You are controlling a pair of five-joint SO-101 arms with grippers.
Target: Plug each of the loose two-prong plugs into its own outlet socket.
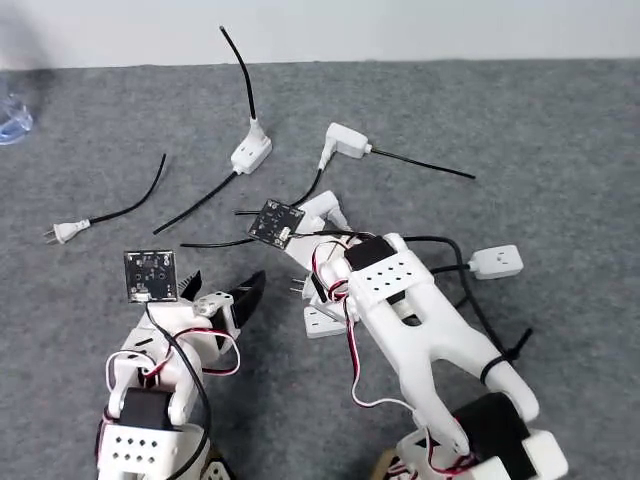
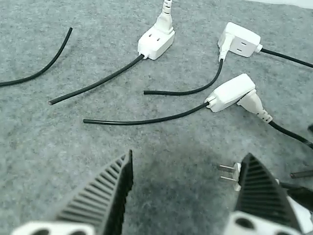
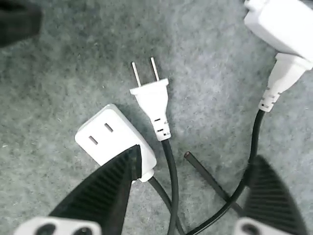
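Two plugs lie loose on the grey mat (image 1: 560, 140). The near plug (image 3: 150, 95) lies flat just ahead of the right gripper (image 3: 195, 156). Its prongs point away from that gripper and toward the left arm, and its long axis runs across the table. Its cord trails back between the black fingers (image 3: 105, 191), which are spread wide and grasp nothing. A socket (image 3: 107, 132) lies just beside this plug with its slots facing up. One corner of it is tucked under a finger, and its own cord runs alongside the plug's.

The left gripper (image 2: 190, 157) is also spread and empty, well above bare mat. The near plug's prongs poke in by one of its fingers.

The far plug (image 1: 62, 232) lies well apart at the left. Its prongs aim at the table's left edge, and its cord curves back toward the middle.

Three mated pairs (image 2: 155, 41) lie beyond the grippers with cut cords strewn between them. A spare socket (image 1: 497, 262) lies right of the right arm.
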